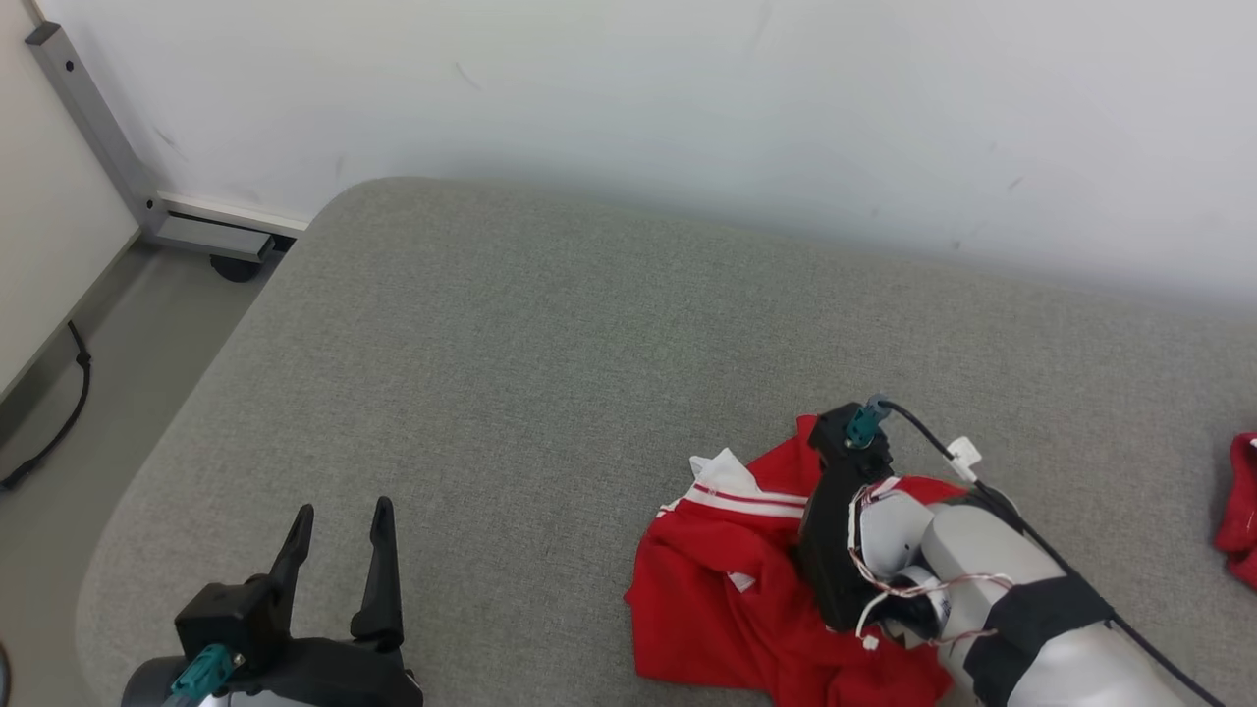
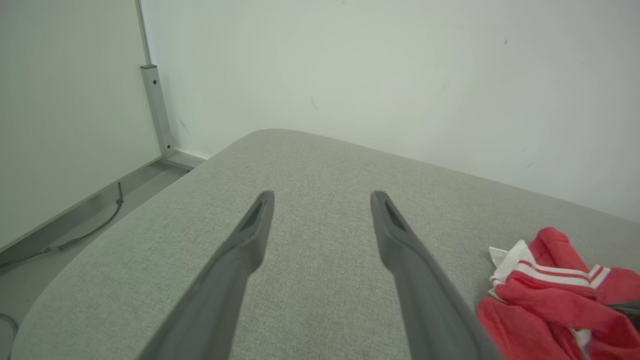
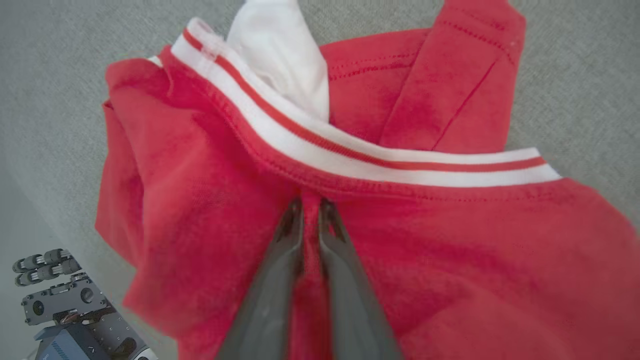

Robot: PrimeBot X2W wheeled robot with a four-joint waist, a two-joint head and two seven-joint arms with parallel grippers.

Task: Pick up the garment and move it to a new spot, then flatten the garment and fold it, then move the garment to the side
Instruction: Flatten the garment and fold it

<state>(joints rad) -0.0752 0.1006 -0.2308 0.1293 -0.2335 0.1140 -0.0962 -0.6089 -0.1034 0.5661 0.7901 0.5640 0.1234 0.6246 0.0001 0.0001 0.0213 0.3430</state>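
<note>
The garment (image 1: 717, 589) is a red top with white, red-striped trim, lying crumpled on the grey padded surface at the lower right of the head view. My right gripper (image 3: 311, 202) points down into it, jaws nearly together, pinching a fold of red cloth just below the striped band. In the head view the right wrist (image 1: 835, 520) stands over the garment and hides the fingertips. My left gripper (image 1: 342, 516) hovers open over bare padding at the lower left, well apart from the garment (image 2: 540, 295), with nothing between its fingers (image 2: 255, 225).
The grey padded surface (image 1: 550, 344) runs back to a white wall and rounds off at its left edge, with floor below. A metal frame leg (image 1: 98, 137) and a black cable (image 1: 59, 412) are at far left. Another red cloth (image 1: 1239, 511) lies at the right edge.
</note>
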